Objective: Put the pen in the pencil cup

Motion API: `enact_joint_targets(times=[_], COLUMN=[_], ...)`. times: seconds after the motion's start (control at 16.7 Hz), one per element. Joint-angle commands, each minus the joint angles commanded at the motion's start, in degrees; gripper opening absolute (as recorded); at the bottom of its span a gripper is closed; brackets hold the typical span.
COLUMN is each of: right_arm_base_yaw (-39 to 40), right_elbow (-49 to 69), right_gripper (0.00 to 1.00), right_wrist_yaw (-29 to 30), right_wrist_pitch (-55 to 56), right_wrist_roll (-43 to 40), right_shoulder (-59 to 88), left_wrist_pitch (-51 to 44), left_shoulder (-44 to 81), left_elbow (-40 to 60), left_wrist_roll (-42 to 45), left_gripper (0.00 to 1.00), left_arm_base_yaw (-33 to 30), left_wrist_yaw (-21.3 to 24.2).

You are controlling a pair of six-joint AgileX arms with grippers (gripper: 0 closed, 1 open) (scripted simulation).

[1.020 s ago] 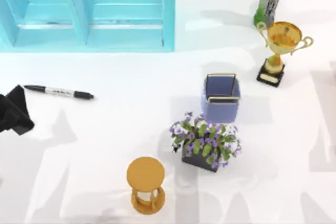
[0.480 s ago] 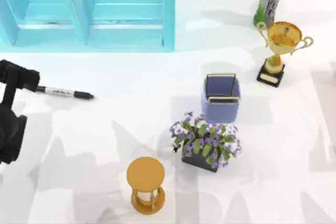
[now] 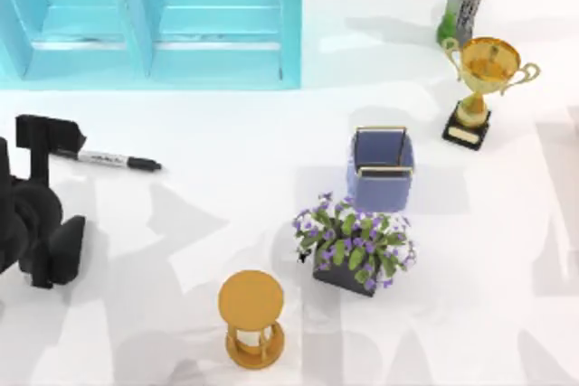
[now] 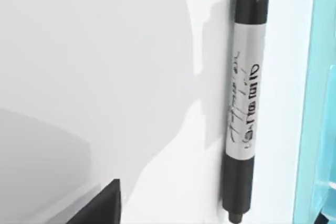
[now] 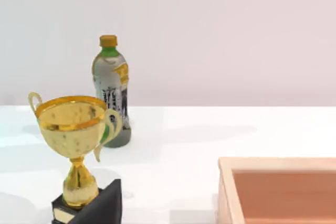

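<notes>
The left arm [image 3: 36,214] is matte black all over, with no markings, stickers or lettering on it. From above it reads as a stack of blocky and rounded housings: a rounded, drum-like section in the middle with a circular outline, a squarish block jutting off one side, and a narrower bar leading to a flat, rectangular head at the end effector [image 3: 45,133]. Its edges are plain and hard, the surfaces evenly dark with little sheen. In each wrist view a single black, slab-like wedge with a straight slanted edge pokes into frame.
</notes>
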Motion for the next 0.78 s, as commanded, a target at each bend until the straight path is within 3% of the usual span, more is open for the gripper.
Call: enact_joint_targets(times=[0.42,0.78], right_arm_base_yaw=[0.0,0.0], right_elbow=[0.0,0.0], right_gripper=[1.00,1.00], right_wrist_yaw=[0.0,0.0], right_wrist_pitch=[0.0,0.0], right_wrist_roll=[0.0,0.0], right_shoulder=[0.0,0.0], left_wrist_pitch=[0.5,6.3], left_shoulder=[1.2,17.3], left_elbow=[0.6,10.7], left_wrist_roll=[-0.3,-1.1], left_gripper=[1.00,1.00], left_arm_base_yaw=[0.1,-1.3], left_wrist_yaw=[0.0,-0.8])
